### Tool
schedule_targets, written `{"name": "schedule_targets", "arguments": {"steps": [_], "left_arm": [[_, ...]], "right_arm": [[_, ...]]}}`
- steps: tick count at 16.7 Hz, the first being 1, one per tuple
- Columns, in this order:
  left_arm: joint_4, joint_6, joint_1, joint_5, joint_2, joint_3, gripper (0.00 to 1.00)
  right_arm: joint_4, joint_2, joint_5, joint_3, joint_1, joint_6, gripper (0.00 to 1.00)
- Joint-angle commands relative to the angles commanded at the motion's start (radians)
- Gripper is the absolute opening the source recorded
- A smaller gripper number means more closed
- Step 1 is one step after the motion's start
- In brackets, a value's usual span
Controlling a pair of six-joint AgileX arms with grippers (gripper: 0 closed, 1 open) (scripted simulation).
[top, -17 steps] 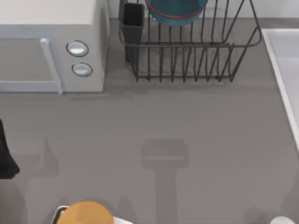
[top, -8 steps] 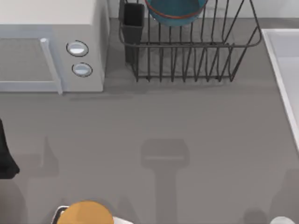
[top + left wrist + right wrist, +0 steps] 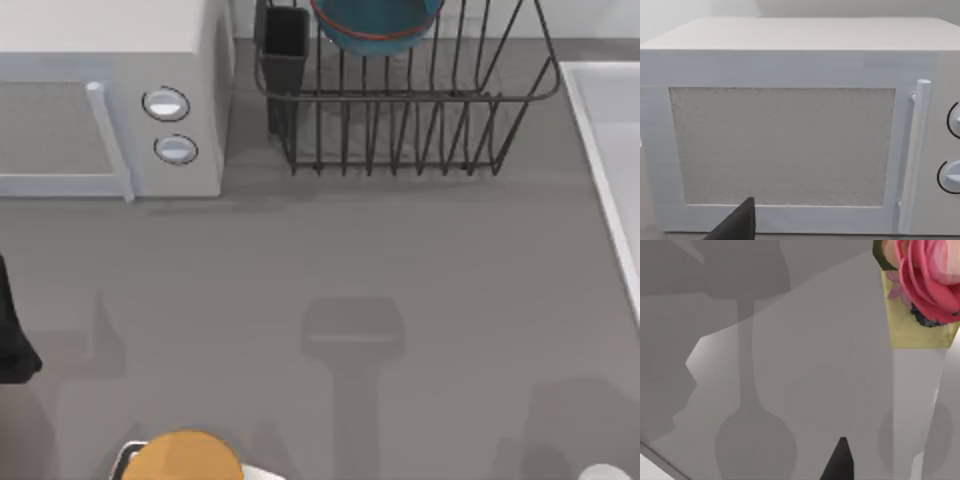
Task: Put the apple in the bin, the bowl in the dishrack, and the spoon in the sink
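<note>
- Looking down, we're seeing the bowl (image 3: 378,25) sitting inside the dishrack (image 3: 400,130) at the far edge of the top view, w/ the frame cutting off its upper part.
- We're noting the rack's dark utensil cup (image 3: 285,45) at its left corner, just beside the microwave (image 3: 110,60), w/ a narrow gap btwn them.
- We're finding the sink (image 3: 610,150) running along the table's right edge, its raised rim near the rack's right end but apart from it.
- We're reading the widest open room as the grey table (image 3: 330,260) mid-area, in front of the microwave and rack.
- We're spotting an orange-yellow round thing (image 3: 185,458) at the near edge, left of centre.
- Our left arm (image 3: 12,335) is sitting at the table's left edge; the left gripper (image 3: 737,225) is facing the microwave door. We can't tell its state.
- Our right gripper (image 3: 840,462) is hanging over a pale grey surface, near a yellow item w/ a pink rose (image 3: 920,285). State: can't tell either.
</note>
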Motion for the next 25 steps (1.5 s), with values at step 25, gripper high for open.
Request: {"name": "schedule_targets", "arguments": {"steps": [25], "left_arm": [[0.000, 0.000, 0.000, 0.000, 0.000, 0.000, 1.00]], "right_arm": [[-0.508, 1.159, 0.013, 1.636, 0.211, 0.204, 0.00]]}}
